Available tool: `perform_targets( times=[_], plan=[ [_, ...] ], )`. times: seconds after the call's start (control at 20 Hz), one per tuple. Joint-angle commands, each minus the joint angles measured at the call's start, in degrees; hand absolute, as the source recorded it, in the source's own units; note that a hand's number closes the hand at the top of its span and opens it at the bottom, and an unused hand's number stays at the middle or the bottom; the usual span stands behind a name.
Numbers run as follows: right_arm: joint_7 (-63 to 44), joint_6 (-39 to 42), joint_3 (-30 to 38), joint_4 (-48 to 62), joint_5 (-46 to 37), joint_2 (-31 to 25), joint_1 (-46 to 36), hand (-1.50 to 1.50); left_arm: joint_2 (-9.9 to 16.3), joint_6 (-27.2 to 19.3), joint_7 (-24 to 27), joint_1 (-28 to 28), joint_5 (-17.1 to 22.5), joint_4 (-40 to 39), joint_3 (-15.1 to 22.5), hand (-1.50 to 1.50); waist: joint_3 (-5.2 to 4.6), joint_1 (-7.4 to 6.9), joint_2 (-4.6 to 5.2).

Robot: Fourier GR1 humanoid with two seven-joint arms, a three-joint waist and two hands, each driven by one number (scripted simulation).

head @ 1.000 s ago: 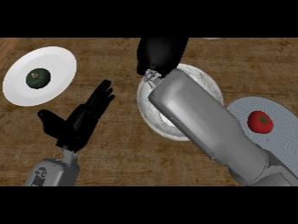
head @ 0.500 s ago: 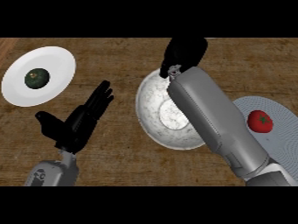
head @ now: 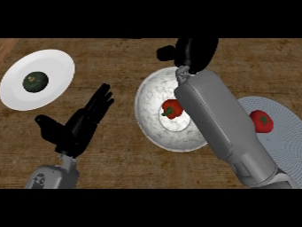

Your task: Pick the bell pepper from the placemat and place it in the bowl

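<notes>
Nearest the lower edge, the left hand (head: 75, 126) shows at the lower left above its grey forearm, open with fingers straight and pointing up and to the right, thumb spread to the left; it touches nothing and rests over the bare wooden counter (head: 114, 57).

At the lower right lies the placemat (head: 287, 146), a pale grey-blue round mat with fine concentric ribbing. A red, round item with a small green stem, the red fruit (head: 262, 121), sits on its left part, just beside the right forearm (head: 222, 128). This grey forearm runs diagonally from the lower right corner up toward the top centre, crossing over the right side of the bowl.

In the middle stands the bowl (head: 154, 102), white and speckled, round and shallow. Inside it, near its centre, lies the bell pepper (head: 171, 109), red with a green stem, partly hidden on its right side by the forearm passing above.

Farther to the left is a white plate (head: 48, 66) carrying a dark green, round vegetable (head: 35, 82) near its middle, well apart from the bowl.

Farthest, near the top edge beyond the bowl's rim, is the right hand (head: 192, 51), black, seen from behind; its fingers look curled downward and it holds nothing visible, clear of the pepper.
</notes>
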State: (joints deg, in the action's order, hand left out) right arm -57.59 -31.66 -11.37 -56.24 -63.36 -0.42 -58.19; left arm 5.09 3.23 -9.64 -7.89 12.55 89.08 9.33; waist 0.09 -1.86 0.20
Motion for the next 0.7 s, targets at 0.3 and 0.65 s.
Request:
perform_targets(
  times=[0.3, 0.65],
  plan=[
    [-11.75, -19.31, -18.43, -24.42, -6.09, 0.41, 9.13, -1.5, 1.11, 0.59, 0.75, 1.1, 0.78, -1.28, -2.13, 0.0, -0.12, 1.71, -1.36],
    [-15.49, -19.66, -32.04, -38.81, -18.58, 0.41, 20.73, -1.5, -0.52, -1.09, 1.4, 1.34, -0.93, -2.43, -0.98, 0.0, -0.14, 2.93, -2.05]
  ],
)
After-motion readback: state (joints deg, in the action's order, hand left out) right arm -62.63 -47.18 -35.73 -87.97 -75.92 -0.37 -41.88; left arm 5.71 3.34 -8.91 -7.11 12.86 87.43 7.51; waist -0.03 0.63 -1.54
